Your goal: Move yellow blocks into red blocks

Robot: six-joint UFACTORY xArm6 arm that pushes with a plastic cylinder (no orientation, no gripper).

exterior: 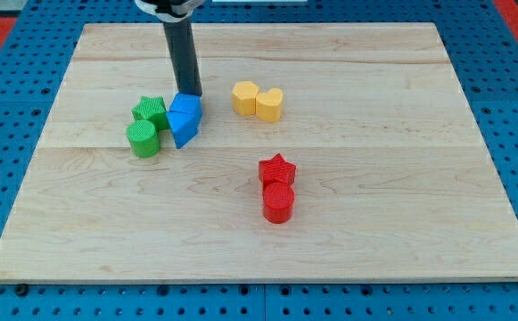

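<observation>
The rod is cut off by the view's top, and the blue blocks hide my tip.

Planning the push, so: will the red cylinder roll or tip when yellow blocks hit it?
The red cylinder stands on its flat end, so it will probably slide, not roll. It looks squat, so tipping seems unlikely. Touching the red star block, it may nudge that.

Yellow blocks, red blocks

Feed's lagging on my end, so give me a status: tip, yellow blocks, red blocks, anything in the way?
My tip at the blue blocks' top edge. Yellow blocks paired, apart from red blocks below them. Path between clear; green blocks off left.
</observation>
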